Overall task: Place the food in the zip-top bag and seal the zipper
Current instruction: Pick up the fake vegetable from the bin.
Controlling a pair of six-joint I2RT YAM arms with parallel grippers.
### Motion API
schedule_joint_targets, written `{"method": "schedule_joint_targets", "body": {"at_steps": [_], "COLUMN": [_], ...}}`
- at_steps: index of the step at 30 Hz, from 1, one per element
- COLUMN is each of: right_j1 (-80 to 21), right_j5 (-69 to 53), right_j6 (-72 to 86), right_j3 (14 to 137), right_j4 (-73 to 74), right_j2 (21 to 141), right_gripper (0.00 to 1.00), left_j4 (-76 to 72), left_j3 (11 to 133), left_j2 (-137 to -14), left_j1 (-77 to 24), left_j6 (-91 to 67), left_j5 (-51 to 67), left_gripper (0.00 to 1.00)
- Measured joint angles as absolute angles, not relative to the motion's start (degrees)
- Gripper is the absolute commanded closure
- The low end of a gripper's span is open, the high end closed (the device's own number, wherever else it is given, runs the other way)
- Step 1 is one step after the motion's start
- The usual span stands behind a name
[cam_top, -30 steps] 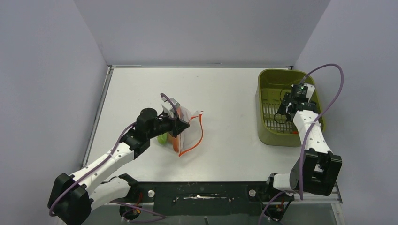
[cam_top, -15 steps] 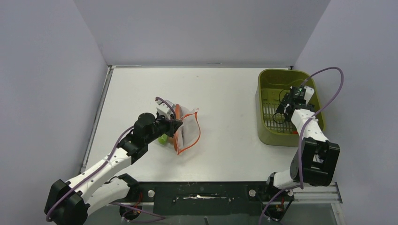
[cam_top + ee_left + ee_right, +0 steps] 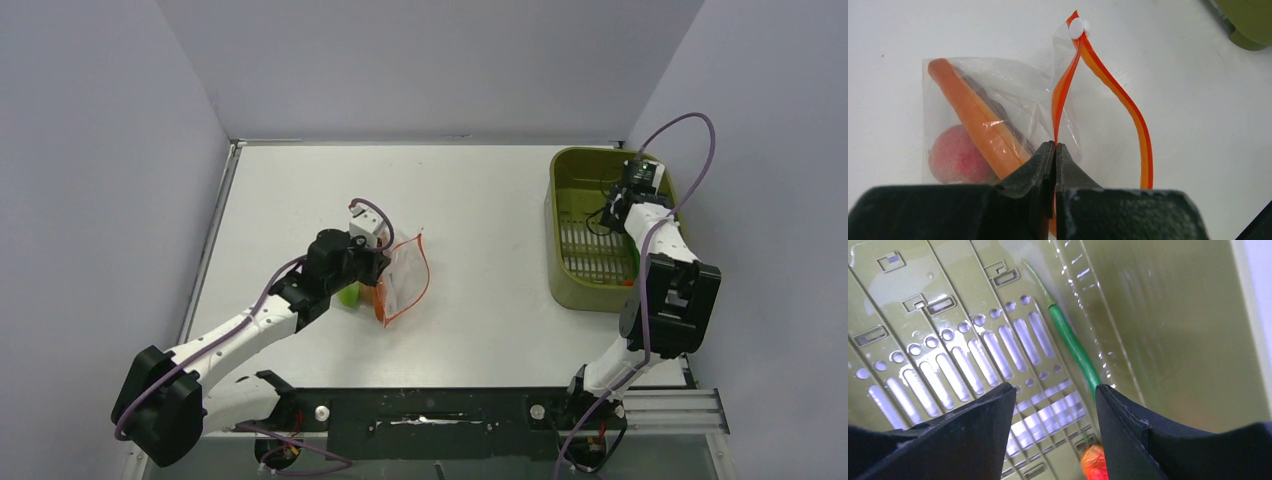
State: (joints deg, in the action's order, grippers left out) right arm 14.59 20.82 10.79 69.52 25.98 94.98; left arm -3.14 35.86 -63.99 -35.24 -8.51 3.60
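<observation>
The clear zip-top bag [image 3: 405,280] lies at mid-table, with an orange stick [image 3: 973,120] and a pink-red ball [image 3: 955,157] of food inside. My left gripper [image 3: 1054,146] is shut on one side of the red-orange zipper [image 3: 1068,80]; the other side bows away, so the mouth gapes. A white slider [image 3: 1077,27] sits at the far end. A green food piece [image 3: 348,295] shows beside the left gripper [image 3: 378,270]; I cannot tell whether it is inside. My right gripper [image 3: 1053,390] hangs open inside the tub above a green stalk [image 3: 1073,347] and an orange-red bit [image 3: 1093,462].
The olive-green slotted tub [image 3: 560,290] stands at the table's right edge against the wall, with my right gripper [image 3: 610,212] in its far half. Walls close off the left, back and right. Bare white table lies between the bag and the tub.
The left gripper shifted slightly with the bag, whose mouth has narrowed. The right gripper moved toward the tub's far end and its jaws narrowed a little.
</observation>
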Motion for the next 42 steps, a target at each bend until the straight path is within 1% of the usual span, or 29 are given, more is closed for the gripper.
{"method": "schedule_joint_targets", "body": {"at_steps": [1, 3, 8, 15, 23, 27, 31, 34, 36, 40, 42], "right_j1": [14.7, 15.2, 17.7, 18.8, 18.8, 19.0, 19.3, 19.7, 19.9, 20.0, 19.8], "right_j5": [20.8, 20.8, 18.8, 15.2, 14.7, 14.2, 11.8, 9.5, 8.3, 6.8, 6.8], "right_j6": [9.2, 5.5, -1.2, -7.0, -10.4, -11.2, -12.4, -13.4, -13.6, -14.1, -14.6], "right_j3": [70.0, 70.9, 73.9, 75.4, 76.0, 76.0, 73.9, 72.7, 72.6, 72.2, 71.7], "right_j4": [25.6, 24.3, 22.8, 22.4, 20.9, 19.2, 15.7, 13.9, 13.7, 13.0, 12.3], "right_j2": [95.4, 97.1, 103.9, 108.9, 110.7, 111.2, 111.2, 111.0, 111.0, 111.0, 110.8], "right_gripper": [0.42, 0.47, 0.51, 0.52, 0.51, 0.55, 0.62, 0.65, 0.70, 0.86, 0.93], "left_j4": [-3.1, -3.8, -5.5, -7.0, -7.0, -7.1, -7.5, -7.6, -7.9, -10.3, -11.8], "left_j3": [36.7, 37.6, 37.5, 37.3, 37.3, 37.3, 37.3, 37.3, 37.2, 35.2, 33.9], "left_j2": [-64.8, -65.5, -65.6, -65.6, -65.5, -65.5, -65.5, -65.5, -65.5, -65.0, -64.8], "left_j1": [-35.5, -35.9, -37.0, -37.1, -37.1, -37.1, -37.1, -37.1, -37.1, -37.1, -37.2], "left_j6": [-8.5, -8.2, -6.2, -6.3, -6.3, -6.3, -6.7, -6.5, -6.1, -5.7, -5.7], "left_j5": [3.5, 3.3, 3.2, 3.2, 3.2, 3.2, 3.3, 3.3, 3.3, 3.3, 3.4], "left_gripper": [1.00, 1.00, 1.00, 1.00, 1.00, 1.00, 1.00, 1.00, 1.00, 1.00, 1.00]}}
